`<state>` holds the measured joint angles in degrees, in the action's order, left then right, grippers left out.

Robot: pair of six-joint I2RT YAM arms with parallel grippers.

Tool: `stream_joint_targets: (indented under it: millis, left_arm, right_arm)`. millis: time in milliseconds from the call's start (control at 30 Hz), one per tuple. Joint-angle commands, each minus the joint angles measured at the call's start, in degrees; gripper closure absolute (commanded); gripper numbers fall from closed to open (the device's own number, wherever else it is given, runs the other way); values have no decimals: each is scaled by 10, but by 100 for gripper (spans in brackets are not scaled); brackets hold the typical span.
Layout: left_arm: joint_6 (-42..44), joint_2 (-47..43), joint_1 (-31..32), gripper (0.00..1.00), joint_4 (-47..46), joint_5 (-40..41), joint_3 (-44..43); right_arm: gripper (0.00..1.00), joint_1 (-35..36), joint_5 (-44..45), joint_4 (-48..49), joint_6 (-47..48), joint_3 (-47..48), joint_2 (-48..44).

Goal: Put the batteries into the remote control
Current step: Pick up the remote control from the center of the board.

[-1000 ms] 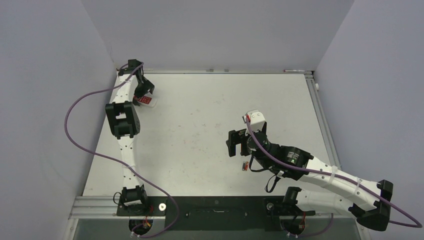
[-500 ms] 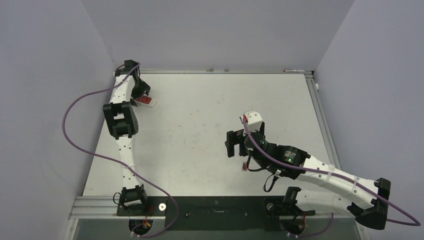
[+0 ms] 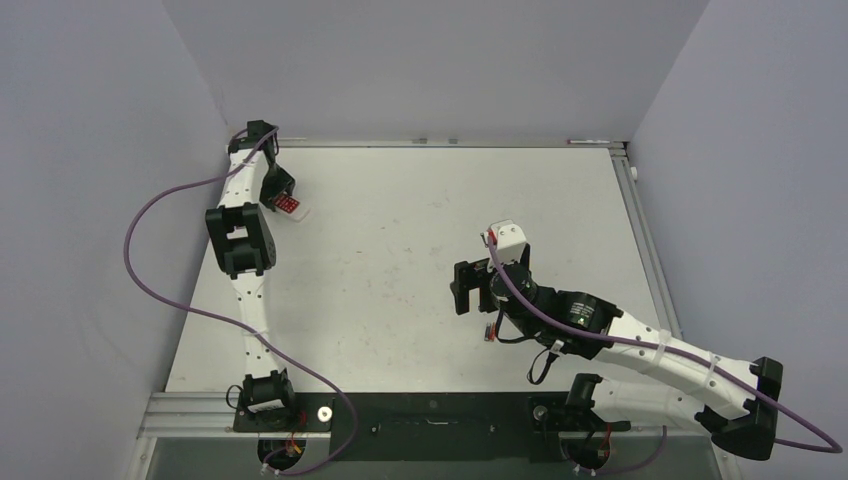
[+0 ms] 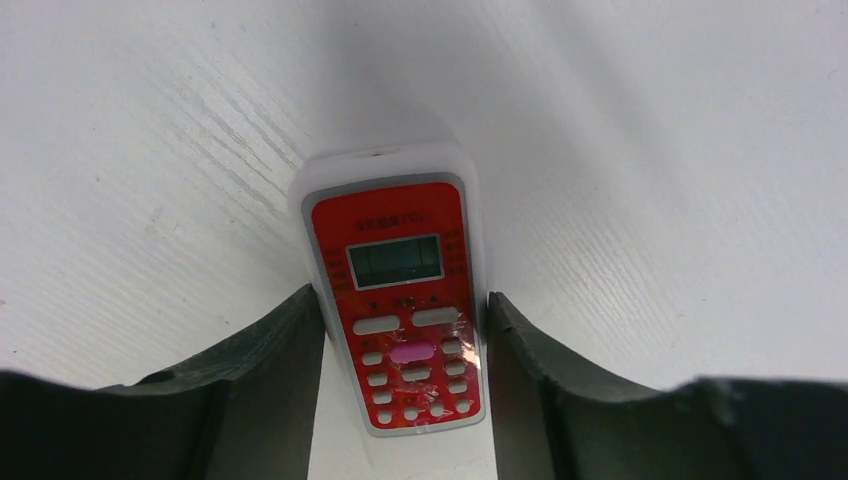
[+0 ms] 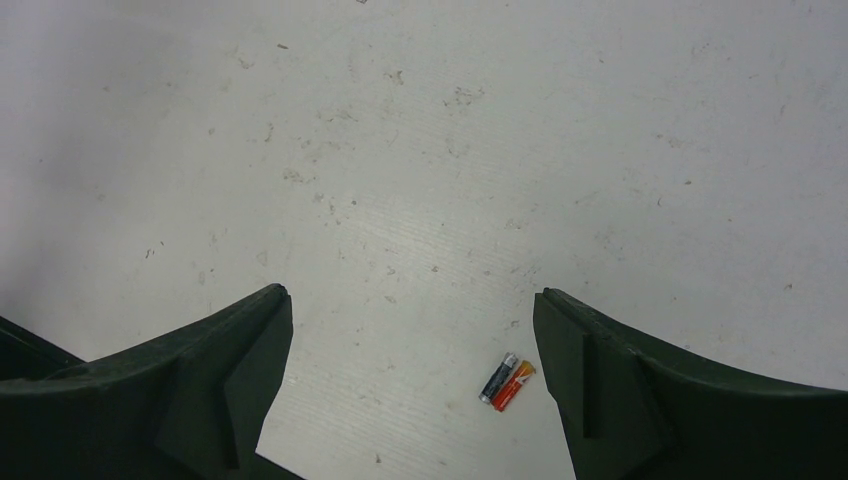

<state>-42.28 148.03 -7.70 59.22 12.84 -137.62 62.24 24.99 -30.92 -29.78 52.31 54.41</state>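
Red-faced remote [image 4: 395, 260] is clamped by the outstretched left claw [image 4: 405, 300] at the far-left corner; the right claw [image 5: 412, 293] is held open over batteries [image 5: 507, 383].

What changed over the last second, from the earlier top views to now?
The left tool edged left toward the wall, and the remote between its fingers shifted a little with it. The right tool held almost still, open. The batteries stayed put.
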Motion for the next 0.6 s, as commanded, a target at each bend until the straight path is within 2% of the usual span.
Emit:
stream_joint_targets:
  millis: [0,133,167,200,567]
  left_arm:
    - [-5,5,-7,63,-3,-21,21]
    - [-1,-26,-8,84,-35,-51,63]
    - [-2,-36,-9,94,-44,-59,76]
    - [-2,-50,-10,100,-55,-68,95]
    - [-4,-173,-16,100,-170,-117,271]
  right_arm:
    - [10,-3,0,8,-11,5,-17]
    - [10,-3,-5,10,-16,4,-19]
    - [10,-3,-7,12,-17,4,-19]
    - [10,-3,-8,14,-18,3,-19]
    - [10,-2,-38,43,-36,-14,-14]
